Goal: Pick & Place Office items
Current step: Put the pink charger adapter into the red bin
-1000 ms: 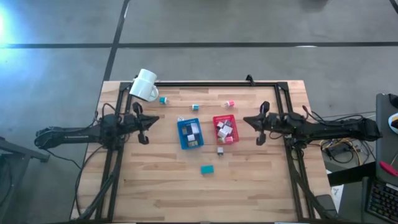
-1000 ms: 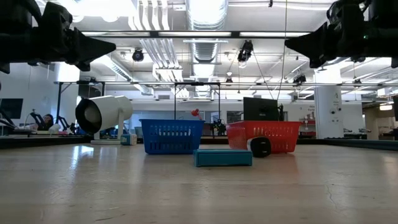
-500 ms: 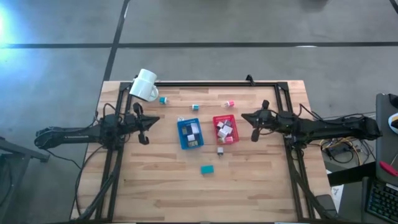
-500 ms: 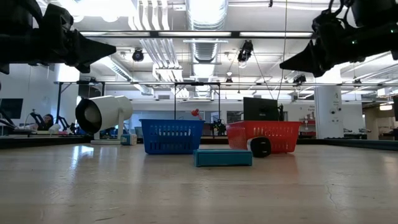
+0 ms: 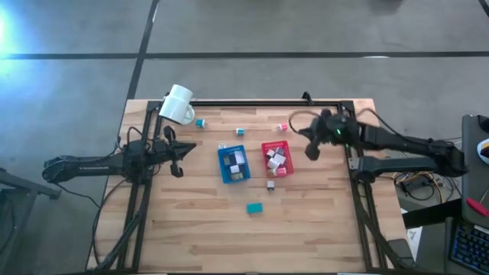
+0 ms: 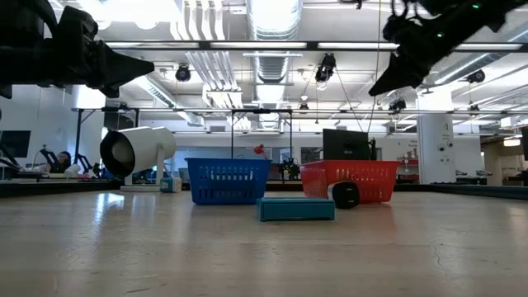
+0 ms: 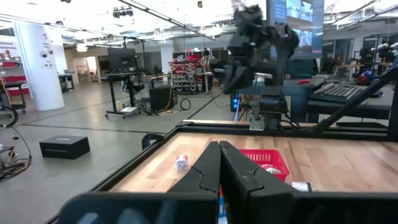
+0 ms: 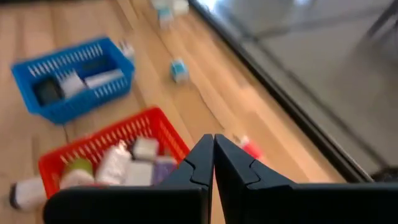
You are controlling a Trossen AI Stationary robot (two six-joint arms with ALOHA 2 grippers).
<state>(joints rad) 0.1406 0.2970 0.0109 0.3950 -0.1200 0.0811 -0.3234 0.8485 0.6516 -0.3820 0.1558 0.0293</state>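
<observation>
right gripper point(image 5: 310, 150) pinched shut, empty, above red tray point(image 5: 286, 144) | left gripper point(image 5: 177, 169) shut, waiting beside blue tray point(image 5: 221, 166) | pink item point(image 5: 282, 127) loose near the far rail | looks light, stiff, maybe slippery; I'd pinch its flat sides

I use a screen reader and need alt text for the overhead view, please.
Overhead: the right gripper, shut, hovers beside the red tray, while the left gripper, also shut, waits left of the blue tray. Small office items lie scattered on the wooden table, with a white mug at its far-left corner.
</observation>
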